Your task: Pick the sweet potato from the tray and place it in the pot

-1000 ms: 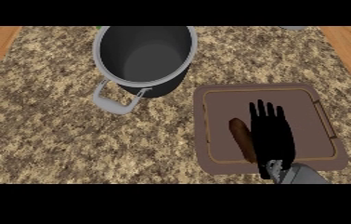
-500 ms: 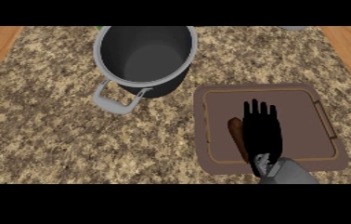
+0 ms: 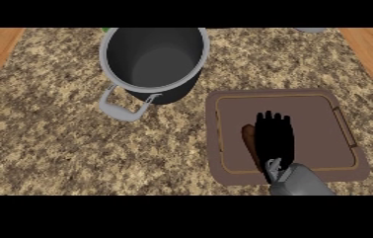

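The reddish-brown, elongated sweet potato (image 3: 249, 139) lies lengthwise on the left part of a brown rectangular tray (image 3: 320, 114), its right flank hidden beneath the robot's black right hand (image 3: 275, 139). That hand is over the tray with fingers starting to curl and pointing toward the far edge, laid along the sweet potato's side rather than curled round it; whether the fingers actually touch it cannot be told from above. The grey right forearm (image 3: 303, 182) enters from the lower edge of the head view, just past the tray's near rim. The tray, with a slim handle slot along its right side, sits at the right of a speckled brown-and-tan stone tabletop (image 3: 65, 148). Up and to the left, apart from the tray's far-left corner, stands a dark grey round metal pot (image 3: 154, 59) with a pale rim, its light grey loop handle (image 3: 124, 108) jutting toward the lower left. The left hand appears nowhere in the view.
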Motion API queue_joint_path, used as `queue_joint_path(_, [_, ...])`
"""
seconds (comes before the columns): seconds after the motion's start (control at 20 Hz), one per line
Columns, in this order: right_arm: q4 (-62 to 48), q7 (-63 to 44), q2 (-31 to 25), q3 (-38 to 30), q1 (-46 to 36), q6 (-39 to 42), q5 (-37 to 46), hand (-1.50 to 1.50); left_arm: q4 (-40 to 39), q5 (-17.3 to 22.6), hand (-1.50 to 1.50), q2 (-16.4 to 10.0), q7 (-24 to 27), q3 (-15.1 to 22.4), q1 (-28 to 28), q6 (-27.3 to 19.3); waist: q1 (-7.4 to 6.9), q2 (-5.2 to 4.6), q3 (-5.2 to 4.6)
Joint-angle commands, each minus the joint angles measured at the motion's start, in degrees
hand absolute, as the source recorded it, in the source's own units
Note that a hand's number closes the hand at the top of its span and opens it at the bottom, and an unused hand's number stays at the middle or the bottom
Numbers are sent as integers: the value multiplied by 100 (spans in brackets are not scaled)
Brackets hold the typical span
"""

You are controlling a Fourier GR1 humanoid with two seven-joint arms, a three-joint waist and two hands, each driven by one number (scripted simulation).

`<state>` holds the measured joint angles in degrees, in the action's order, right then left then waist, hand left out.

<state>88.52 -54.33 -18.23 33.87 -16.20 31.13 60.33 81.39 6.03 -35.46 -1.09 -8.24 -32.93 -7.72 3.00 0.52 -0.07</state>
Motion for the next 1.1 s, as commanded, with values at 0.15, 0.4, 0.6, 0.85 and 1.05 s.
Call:
queue_joint_path(0.15, [-262, -217, 287, 216, -162, 329, 264, 150, 946, 240, 0, 539, 308, 361, 1482, 50, 155, -45, -19])
queue_joint_path(0.4, [-199, -88, 282, 8, -223, 459, 309, 150, 892, 166, 0, 593, 327, 322, 1413, 118, 153, -20, -19])
queue_joint_path(0.6, [-116, 214, 1662, 438, -375, 343, -18, 150, 954, 111, 0, 576, 266, 308, 1407, 196, -38, -80, -8])
queue_joint_path(0.85, [104, 632, 1792, 761, -686, -68, -913, 150, 984, 42, 0, 470, 376, 290, 1335, 403, -447, -152, 13])
queue_joint_path(1.05, [-57, 435, 1811, 952, -1176, -449, -1138, 150, 1034, -5, 0, 533, 313, 369, 1591, 462, -488, -145, -6])
